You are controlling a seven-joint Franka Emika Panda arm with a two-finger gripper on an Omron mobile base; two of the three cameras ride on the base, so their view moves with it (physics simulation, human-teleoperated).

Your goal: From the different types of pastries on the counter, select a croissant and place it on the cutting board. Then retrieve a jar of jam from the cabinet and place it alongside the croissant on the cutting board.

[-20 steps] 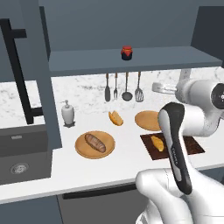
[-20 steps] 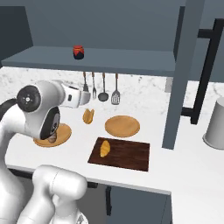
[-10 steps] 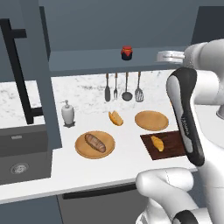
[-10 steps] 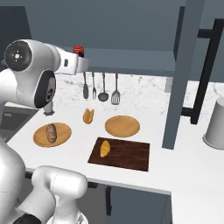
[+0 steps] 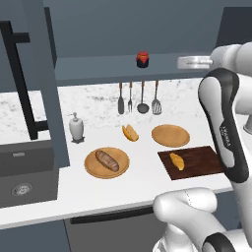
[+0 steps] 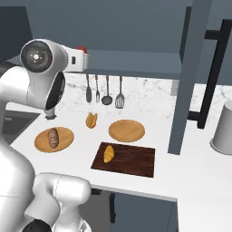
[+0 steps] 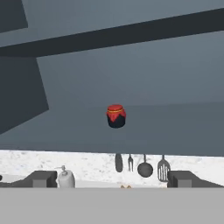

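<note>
Pincer (image 7: 112, 178) up at shelf height, fingers spread wide with nothing between them. Straight ahead, well apart from the tips, the jar of jam (image 7: 116, 116) stands on the cabinet shelf (image 7: 175, 127). Far below, the croissant (image 5: 177, 161) lies on the cutting board (image 5: 197, 162).

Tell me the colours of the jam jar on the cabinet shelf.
The jar of jam has a red lid over a dark body with a thin yellowish band between, clearest in the hand view.

arm raised high, gripper (image 7: 112, 179) level – jaws spread wide
</note>
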